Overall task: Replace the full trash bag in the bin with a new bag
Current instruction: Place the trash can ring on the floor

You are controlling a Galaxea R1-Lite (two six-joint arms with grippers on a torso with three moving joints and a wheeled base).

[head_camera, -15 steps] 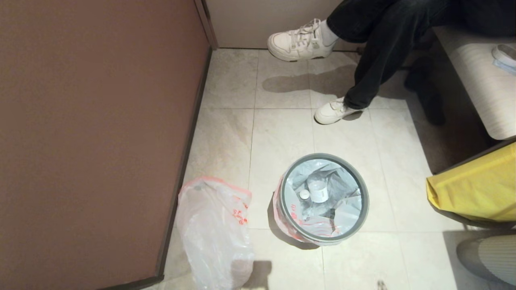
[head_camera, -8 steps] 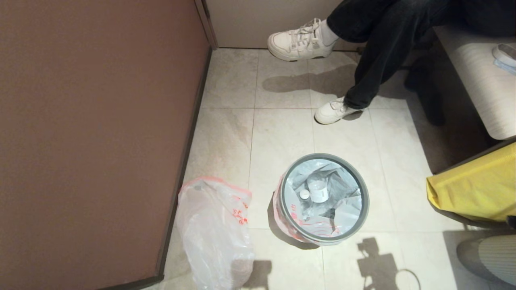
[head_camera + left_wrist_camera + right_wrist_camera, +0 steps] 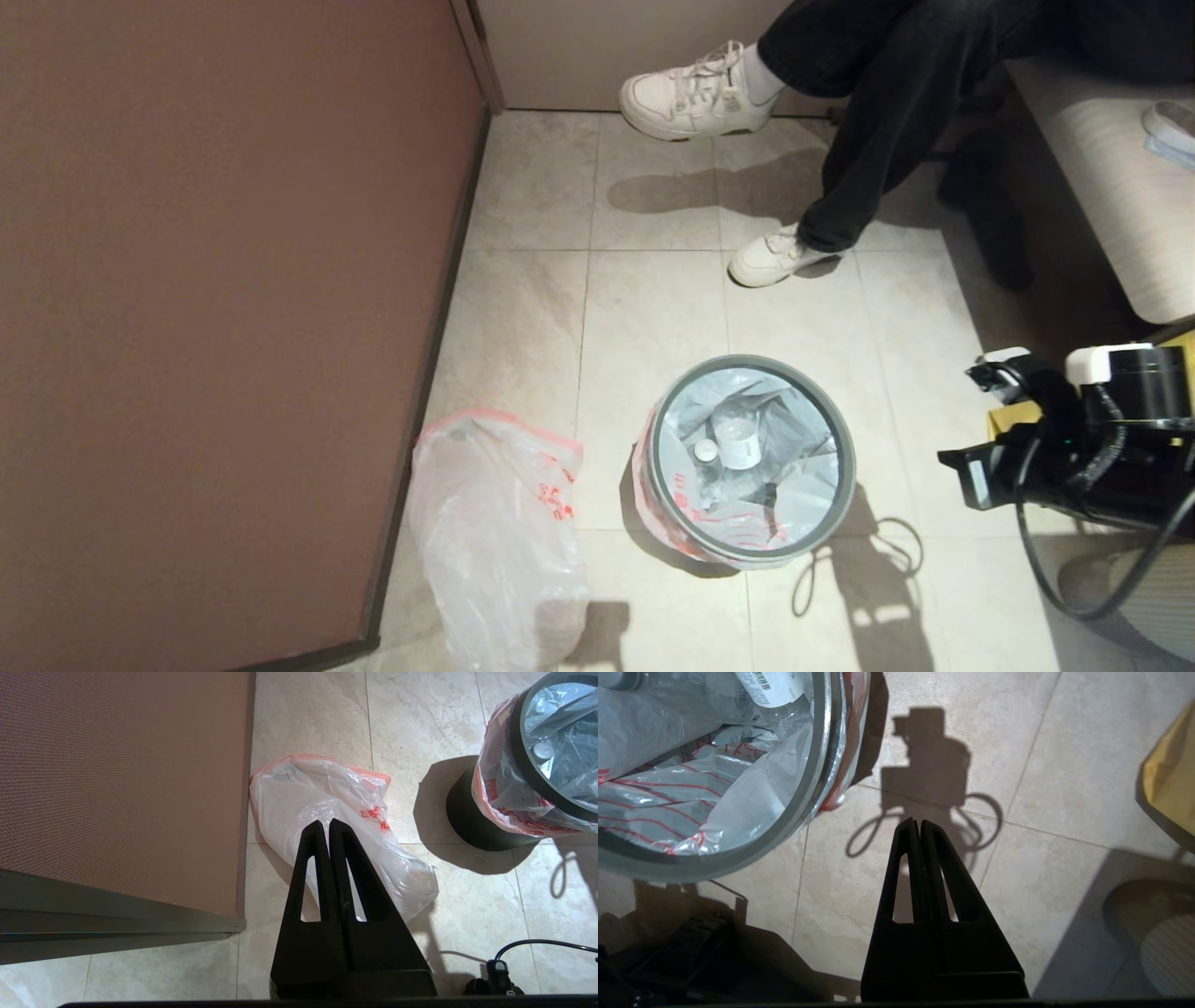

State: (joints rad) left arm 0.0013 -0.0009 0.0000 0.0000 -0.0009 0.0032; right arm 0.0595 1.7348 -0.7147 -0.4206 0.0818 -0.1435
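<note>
The right arm has swung into the head view at the right edge, where a second ago only the yellow bag [image 3: 1178, 350] showed; it now covers most of that bag. Its right pincer [image 3: 916, 823] hangs over bare floor tile [image 3: 644, 308] just beside the bin [image 3: 845, 467], fingers pressed together and holding nothing. The arm's shadow and a cable loop now fall on the tile right of the bin.

The left pincer [image 3: 325, 823] is likewise closed tight and empty, poised above the new bag [image 3: 495, 541], which lies crumpled on the floor against the brown panel [image 3: 224, 308], left of the bin and apart from it.

The bin stands where it did, and the full trash bag [image 3: 747, 448] is still inside, its pink-red edge hanging outside the bin from under the grey hoop, with a white cup and a bottle among the film.

Farther off, a seated person's white sneakers [image 3: 695, 93] and dark trousers have not shifted.
</note>
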